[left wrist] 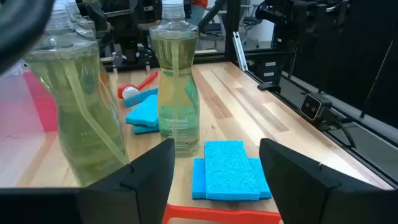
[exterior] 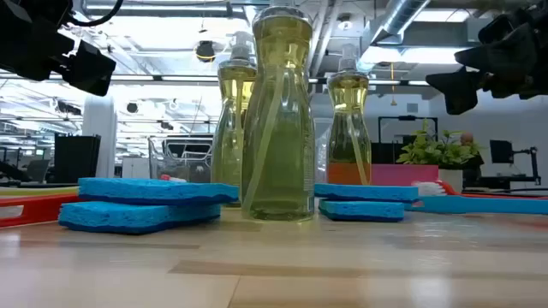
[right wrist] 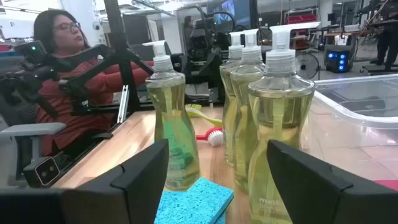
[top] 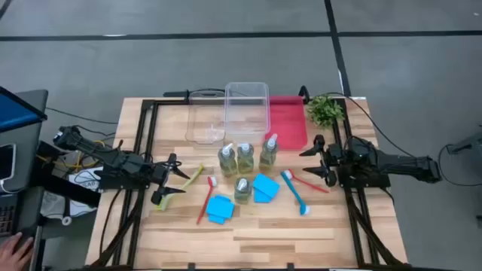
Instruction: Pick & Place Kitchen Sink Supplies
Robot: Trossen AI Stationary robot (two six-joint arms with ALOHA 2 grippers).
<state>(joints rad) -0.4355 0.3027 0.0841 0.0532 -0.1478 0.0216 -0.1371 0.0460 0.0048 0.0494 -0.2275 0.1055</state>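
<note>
Beside the front bottle, sponges (exterior: pixel 366 200)

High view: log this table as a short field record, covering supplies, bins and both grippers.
bottles: four soap bottles clustered mid-table
sponges: blue sponges, two stacks flanking the front bottle
brushes: red brush, blue brush, yellow-green brush
bins: clear bin, red bin, far edge
left gripper: open, empty
right gripper: open, empty
</note>
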